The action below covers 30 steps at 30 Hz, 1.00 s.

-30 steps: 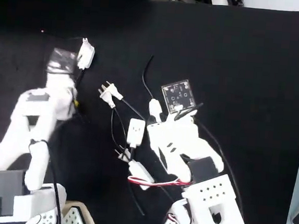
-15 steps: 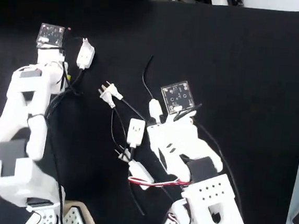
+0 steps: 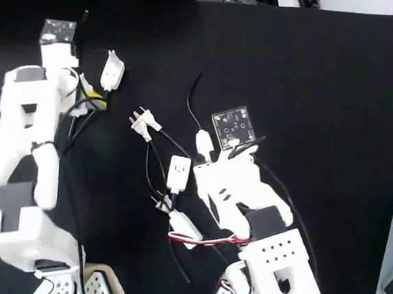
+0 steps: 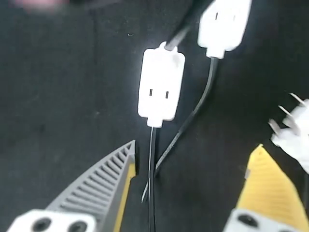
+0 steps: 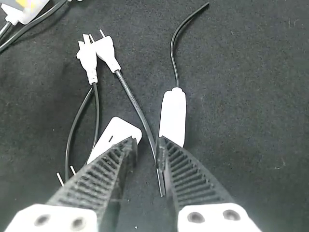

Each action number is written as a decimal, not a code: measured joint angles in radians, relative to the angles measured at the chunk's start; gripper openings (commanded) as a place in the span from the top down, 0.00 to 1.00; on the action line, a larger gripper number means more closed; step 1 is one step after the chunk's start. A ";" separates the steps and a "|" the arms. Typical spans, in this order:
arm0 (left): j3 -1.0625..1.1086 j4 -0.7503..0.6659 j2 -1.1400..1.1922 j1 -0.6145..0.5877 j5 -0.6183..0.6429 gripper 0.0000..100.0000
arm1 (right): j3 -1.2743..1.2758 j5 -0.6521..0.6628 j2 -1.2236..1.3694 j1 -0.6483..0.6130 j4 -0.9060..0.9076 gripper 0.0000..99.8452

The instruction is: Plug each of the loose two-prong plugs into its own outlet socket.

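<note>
High view: two white arms are standing over a black table [image 3: 340, 77]. The left arm [image 3: 26, 125] is holding high at the table's left side, close to a white outlet socket [image 3: 111, 71]. A pair of loose two-prong plugs [image 3: 143, 122] is lying unplugged between the arms, apart from every socket. The right arm [image 3: 237, 188] is leaning low, with a second socket [image 3: 178, 173] lying just beside it.

Left wrist view: the left gripper [image 4: 193, 146] is hanging released, its grey and yellow fingers spread wide and grasping nothing. Past them a slotted socket [image 4: 160, 89] is lying face-up, with a farther socket [image 4: 224, 21] beyond it. A black cable [image 4: 152, 164] is trailing back between the fingers.

Right wrist view: the right gripper [image 5: 146, 141] is sitting with its fingers parted only narrowly, and a black plug lead [image 5: 133, 104] is lying in the gap. The two plugs are lying ahead, prongs pointing away. A long socket [image 5: 173, 116] is resting just past one fingertip.
</note>
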 measured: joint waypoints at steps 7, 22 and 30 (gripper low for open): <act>0.003 0.183 -0.253 0.000 0.003 0.65 | 0.000 0.000 0.000 0.000 0.000 0.93; 0.499 0.203 -0.804 0.110 0.130 0.65 | -0.061 0.000 0.227 0.000 0.000 0.93; 0.787 0.054 -1.019 -0.032 0.244 0.65 | -0.258 0.000 0.466 -0.077 0.000 0.87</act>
